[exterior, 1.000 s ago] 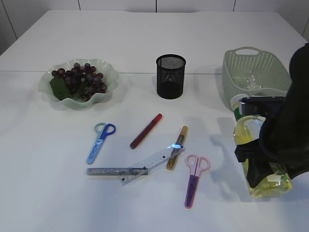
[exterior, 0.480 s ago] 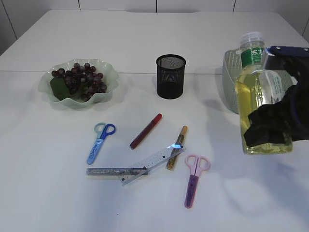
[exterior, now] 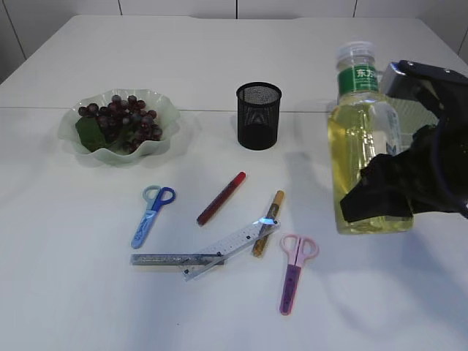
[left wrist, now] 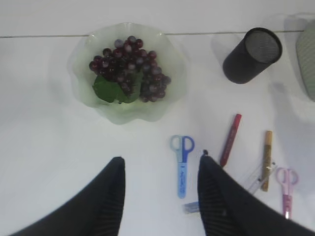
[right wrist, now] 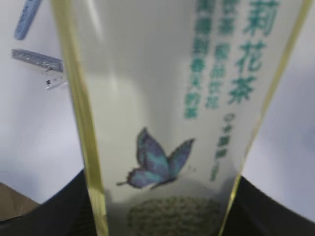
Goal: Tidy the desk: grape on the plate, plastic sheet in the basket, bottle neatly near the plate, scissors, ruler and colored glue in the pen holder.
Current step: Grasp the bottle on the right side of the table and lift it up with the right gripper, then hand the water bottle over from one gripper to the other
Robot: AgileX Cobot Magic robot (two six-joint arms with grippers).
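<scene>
Exterior view: the right gripper is clamped on the lower body of the bottle, which is held upright and clear of the table at 3 o'clock; the bottle holds pale yellow liquid, has a white cap and a green neck label with white characters too small to read. At 10 o'clock the plate carries the grape; the pen holder, black mesh, stands at 12 o'clock. Near centre lie the blue scissors, red glue stick, gold glue stick, two crossed rulers and pink scissors. Left wrist view: the left gripper has its jaws spread over bare table at 6 o'clock, holding nothing; plate, grape, pen holder and stationery lie beyond. Right wrist view: the bottle fills the frame between the jaws; its clear label shows green Chinese characters reading 茉莉花茶, smaller blurred columns, and a blue butterfly.
</scene>
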